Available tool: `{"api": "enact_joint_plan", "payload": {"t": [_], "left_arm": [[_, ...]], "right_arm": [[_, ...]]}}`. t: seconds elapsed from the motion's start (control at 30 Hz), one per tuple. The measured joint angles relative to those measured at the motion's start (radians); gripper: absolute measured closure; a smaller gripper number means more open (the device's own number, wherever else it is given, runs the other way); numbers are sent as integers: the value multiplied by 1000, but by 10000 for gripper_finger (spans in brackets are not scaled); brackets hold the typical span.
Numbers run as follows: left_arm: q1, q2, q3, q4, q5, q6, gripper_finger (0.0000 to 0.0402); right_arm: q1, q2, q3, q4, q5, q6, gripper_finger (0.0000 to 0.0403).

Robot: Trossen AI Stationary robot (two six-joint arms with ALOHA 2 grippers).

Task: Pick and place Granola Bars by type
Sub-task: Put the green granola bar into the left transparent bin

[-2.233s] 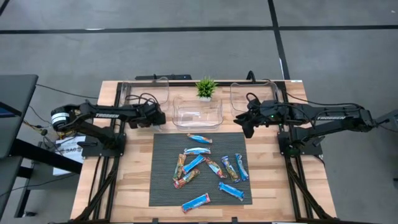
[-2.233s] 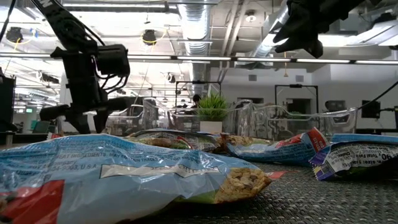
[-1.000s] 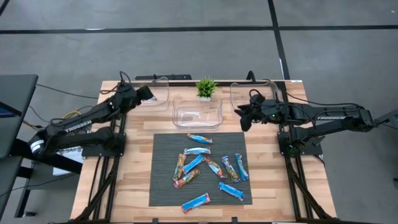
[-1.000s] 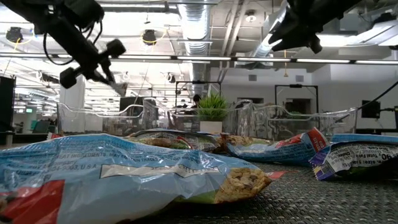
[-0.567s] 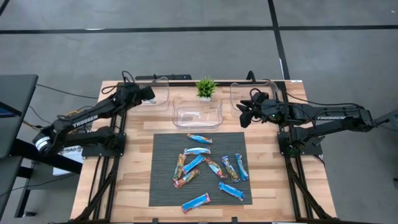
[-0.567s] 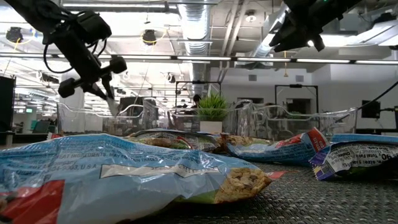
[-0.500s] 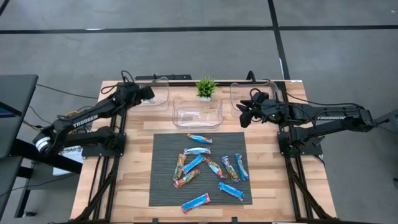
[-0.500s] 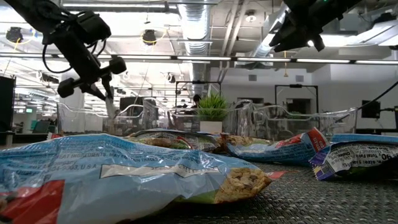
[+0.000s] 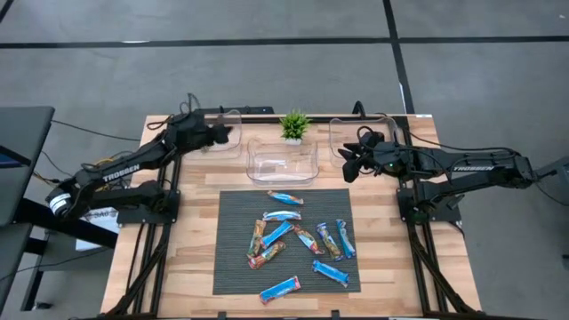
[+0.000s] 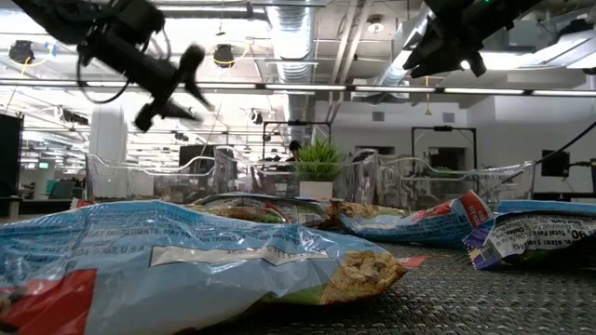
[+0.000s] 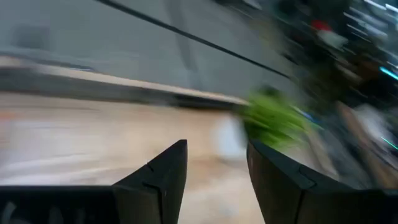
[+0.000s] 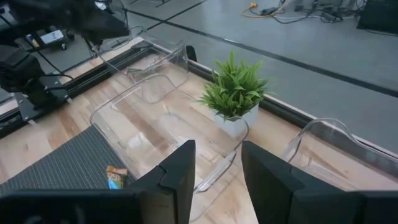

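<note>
- Left gripper [image 9: 224,133], dark two-fingered, fingers parted and holding nothing, hangs over the clear plastic bin [image 9: 213,132] in the high view's upper left.
- Right gripper [image 9: 345,163], empty with its fingers apart, hovers right of centre beside another clear bin [image 9: 369,131].
- Shiny wrapped granola bars [image 9: 298,236], mostly blue, lie scattered on the dark woven mat [image 9: 233,267], lower centre.

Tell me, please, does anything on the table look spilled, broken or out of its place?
Nothing stands out. The Granola Bars lie loose and criss-crossed on the dark mat, unsorted but intact. The three clear bins and the potted plant stand upright. Both the left gripper and right gripper are open and empty.
</note>
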Motion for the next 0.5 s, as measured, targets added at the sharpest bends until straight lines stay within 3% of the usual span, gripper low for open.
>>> {"api": "enact_joint_plan", "payload": {"t": [0.1,0.27,0.5], "left_arm": [[-106,0,74,-80,33,50,252],[-313,12,231,-410,2,89,257],[-617,85,342,-672,-92,-80,257]], "right_arm": [[0,0,0,0,0,0,280],[0,0,0,-2,-1,0,280],[2,0,0,-22,-5,-2,280]]}}
